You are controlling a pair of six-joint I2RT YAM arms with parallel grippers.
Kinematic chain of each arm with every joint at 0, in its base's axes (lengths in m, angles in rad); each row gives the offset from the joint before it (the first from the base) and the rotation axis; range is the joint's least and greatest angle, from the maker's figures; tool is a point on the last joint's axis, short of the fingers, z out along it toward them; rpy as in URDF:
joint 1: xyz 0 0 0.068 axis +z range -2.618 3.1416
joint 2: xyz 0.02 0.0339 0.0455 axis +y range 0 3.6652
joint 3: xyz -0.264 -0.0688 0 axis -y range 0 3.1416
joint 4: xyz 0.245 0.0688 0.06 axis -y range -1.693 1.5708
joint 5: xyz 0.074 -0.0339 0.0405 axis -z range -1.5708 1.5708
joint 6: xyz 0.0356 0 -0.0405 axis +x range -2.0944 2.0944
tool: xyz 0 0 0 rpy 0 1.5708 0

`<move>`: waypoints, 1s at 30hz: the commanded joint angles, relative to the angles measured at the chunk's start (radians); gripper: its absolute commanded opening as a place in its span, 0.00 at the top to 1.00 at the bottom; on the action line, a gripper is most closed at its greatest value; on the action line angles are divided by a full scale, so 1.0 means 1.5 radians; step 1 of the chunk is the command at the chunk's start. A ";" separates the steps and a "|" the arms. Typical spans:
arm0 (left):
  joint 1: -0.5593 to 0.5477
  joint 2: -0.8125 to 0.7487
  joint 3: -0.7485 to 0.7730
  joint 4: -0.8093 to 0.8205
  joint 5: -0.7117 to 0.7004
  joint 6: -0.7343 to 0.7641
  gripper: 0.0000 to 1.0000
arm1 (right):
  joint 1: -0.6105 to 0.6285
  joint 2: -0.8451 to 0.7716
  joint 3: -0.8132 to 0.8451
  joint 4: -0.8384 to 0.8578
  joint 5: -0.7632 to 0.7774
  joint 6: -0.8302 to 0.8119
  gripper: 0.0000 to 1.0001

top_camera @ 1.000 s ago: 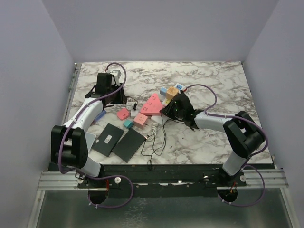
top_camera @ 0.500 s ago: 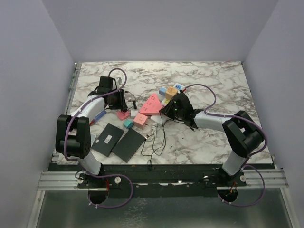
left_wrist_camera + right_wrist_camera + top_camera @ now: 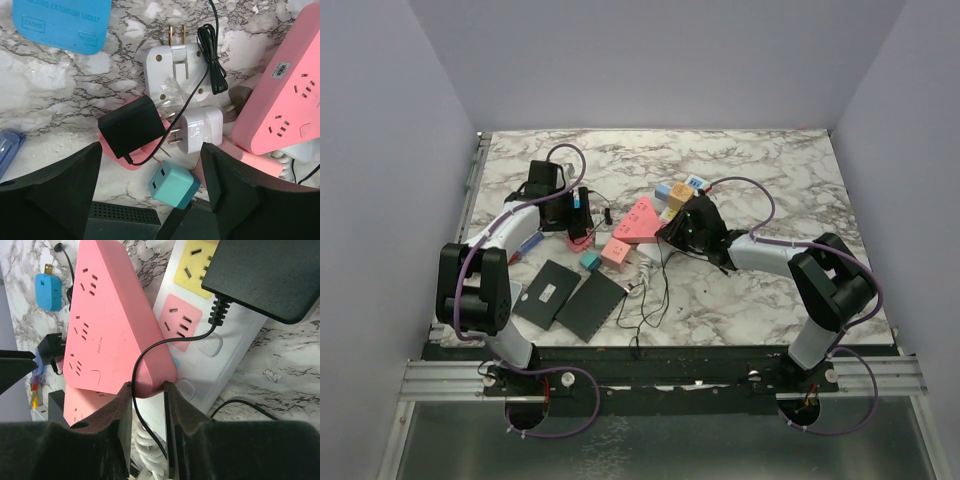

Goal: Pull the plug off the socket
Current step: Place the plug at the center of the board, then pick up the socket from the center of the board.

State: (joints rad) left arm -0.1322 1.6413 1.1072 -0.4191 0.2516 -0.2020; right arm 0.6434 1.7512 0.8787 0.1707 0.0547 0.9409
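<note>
The socket (image 3: 227,352), a long white strip with pink and yellow outlets, runs diagonally under my right gripper (image 3: 148,385). A black plug (image 3: 270,275) sits on it at the top right, and its thin cord passes between my right fingers. Those fingers are nearly together over the corner of a pink triangular strip (image 3: 110,325) lying over the socket. In the top view this gripper (image 3: 674,232) covers the socket's middle. My left gripper (image 3: 150,150) stands wide open over a loose black adapter (image 3: 132,125) and a teal cube adapter (image 3: 174,185), holding nothing.
Loose white adapters (image 3: 175,65) (image 3: 200,130) and a blue plate (image 3: 62,22) lie beyond the left gripper. Two flat black pads (image 3: 570,295) rest near the front edge. A pink square block (image 3: 616,252) and thin black cords (image 3: 655,290) lie mid-table.
My left arm came down toward the clutter, and its jaws went from shut to wide open. The right arm has not moved.
</note>
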 commanded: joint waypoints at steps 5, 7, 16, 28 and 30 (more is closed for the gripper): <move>-0.043 -0.119 -0.012 0.097 -0.030 -0.009 0.12 | 0.028 0.112 -0.078 -0.345 0.001 -0.085 0.70; -0.067 -0.125 -0.017 0.138 0.010 -0.030 0.11 | 0.027 0.110 -0.075 -0.348 0.002 -0.087 0.69; -0.164 0.035 0.075 0.151 0.075 -0.053 0.10 | 0.028 0.067 -0.067 -0.357 0.026 -0.097 0.65; -0.186 0.129 0.091 0.136 0.059 -0.051 0.10 | 0.027 -0.012 -0.030 -0.381 0.024 -0.128 0.56; -0.192 0.131 0.090 0.135 0.057 -0.049 0.11 | 0.027 -0.030 -0.020 -0.393 0.031 -0.134 0.51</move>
State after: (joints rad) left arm -0.3969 1.8172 1.2171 -0.2119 0.3325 -0.2783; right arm 0.6655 1.6733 0.9001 -0.0097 0.0669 0.8349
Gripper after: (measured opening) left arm 0.898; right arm 0.450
